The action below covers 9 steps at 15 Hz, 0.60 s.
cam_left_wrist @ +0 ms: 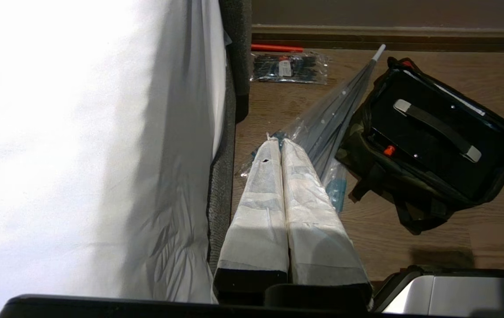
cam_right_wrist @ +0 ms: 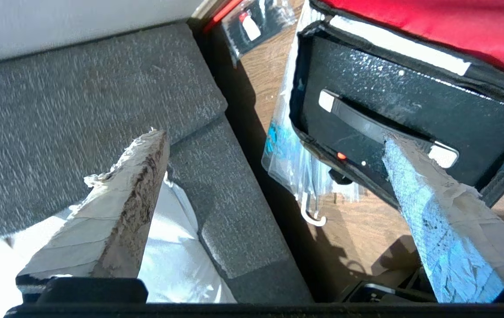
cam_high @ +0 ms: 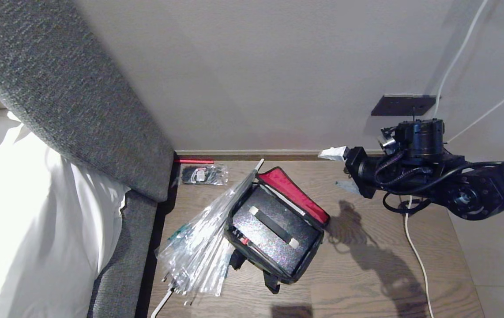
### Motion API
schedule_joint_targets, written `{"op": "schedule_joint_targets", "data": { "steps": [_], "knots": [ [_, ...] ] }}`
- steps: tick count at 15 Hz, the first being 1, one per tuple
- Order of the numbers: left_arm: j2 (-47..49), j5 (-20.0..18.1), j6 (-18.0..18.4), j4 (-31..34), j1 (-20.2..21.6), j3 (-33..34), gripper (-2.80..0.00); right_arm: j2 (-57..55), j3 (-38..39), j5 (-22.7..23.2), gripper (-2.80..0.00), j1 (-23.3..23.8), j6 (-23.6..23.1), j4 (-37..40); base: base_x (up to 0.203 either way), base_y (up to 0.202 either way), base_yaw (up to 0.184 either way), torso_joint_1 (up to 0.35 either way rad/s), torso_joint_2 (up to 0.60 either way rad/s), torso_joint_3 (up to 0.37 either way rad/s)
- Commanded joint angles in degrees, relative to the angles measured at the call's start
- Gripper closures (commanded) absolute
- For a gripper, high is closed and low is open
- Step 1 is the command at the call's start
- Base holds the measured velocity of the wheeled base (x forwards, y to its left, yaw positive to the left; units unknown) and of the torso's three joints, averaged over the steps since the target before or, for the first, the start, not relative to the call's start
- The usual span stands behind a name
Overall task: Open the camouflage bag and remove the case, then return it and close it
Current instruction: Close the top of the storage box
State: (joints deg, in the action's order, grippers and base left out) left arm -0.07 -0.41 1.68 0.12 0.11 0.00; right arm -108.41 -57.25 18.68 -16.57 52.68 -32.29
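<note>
Big grey bed frame (cam_high: 80, 110) with white bedding (cam_high: 22, 198) takes up the left side, wood floor (cam_high: 366, 282) on the right. The camouflage bag (cam_high: 274, 265) sits on the floor beside the bed, lid flipped open so you see the red lining (cam_high: 294, 194). Inside it is a black case (cam_high: 274, 227) with a strap handle, filling the bag. A clear plastic-wrapped umbrella (cam_high: 208, 234) leans against the bag's left side. No readable writing anywhere; a small packet (cam_high: 203, 174) by the wall has a white label, too tiny to read. The right gripper (cam_high: 338, 170) hangs above the floor right of the bag, fingers spread wide, holding nothing. The left gripper (cam_left_wrist: 280, 145) is parked near the bed with its fingers pressed together
</note>
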Motion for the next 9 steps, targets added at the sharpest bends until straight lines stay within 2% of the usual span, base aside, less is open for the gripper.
{"op": "schedule_joint_targets", "data": {
  "steps": [1,9],
  "knots": [
    [-0.01,-0.02,0.16,0.04,0.05,0.00,0.00,0.41,0.22,0.13,-2.80,-0.04,0.23,0.04,0.000,0.000,0.000,0.000,0.00,0.000],
    [-0.01,0.41,-0.36,-0.04,0.07,-0.09,0.00,0.39,1.17,0.13,-2.80,-0.22,0.15,0.21,0.000,0.000,0.000,0.000,0.00,0.000]
  ]
}}
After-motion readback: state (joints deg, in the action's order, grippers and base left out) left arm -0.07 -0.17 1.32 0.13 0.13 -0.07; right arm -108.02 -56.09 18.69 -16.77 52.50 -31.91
